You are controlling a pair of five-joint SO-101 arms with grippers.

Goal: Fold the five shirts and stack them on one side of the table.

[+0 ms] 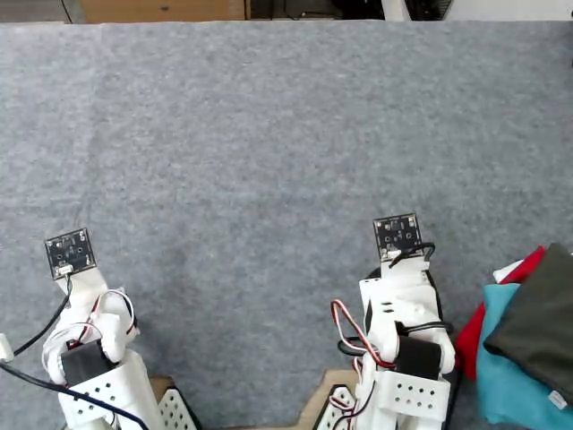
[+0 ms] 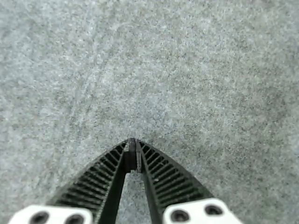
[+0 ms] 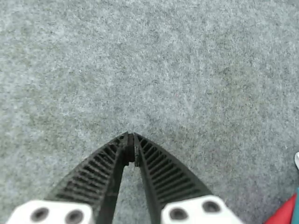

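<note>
1. Left claw (image 2: 131, 148): jaws fully closed, ribbed tips pressed together, nothing between them. It hangs over bare grey surface (image 2: 187, 70); can't tell if the tips touch it.
2. Right claw (image 3: 130, 143): same state, tips meeting, gripping nothing, over bare felt.
3. Left arm (image 1: 89, 349) sits at the near left edge and right arm (image 1: 398, 340) at near centre-right, both tucked back by their bases.
4. Pile of shirts (image 1: 524, 349) lies at the near right edge of the surface, just beside the right arm's base.
5. In the pile, a dark grey shirt (image 1: 537, 322) is on top, a teal shirt (image 1: 506, 390) under it and a red shirt (image 1: 472, 339) under that, with a white edge at the far side. Not neatly folded; can't tell the count.
6. A red corner (image 3: 286, 212) shows near the right claw, not touching it.
</note>
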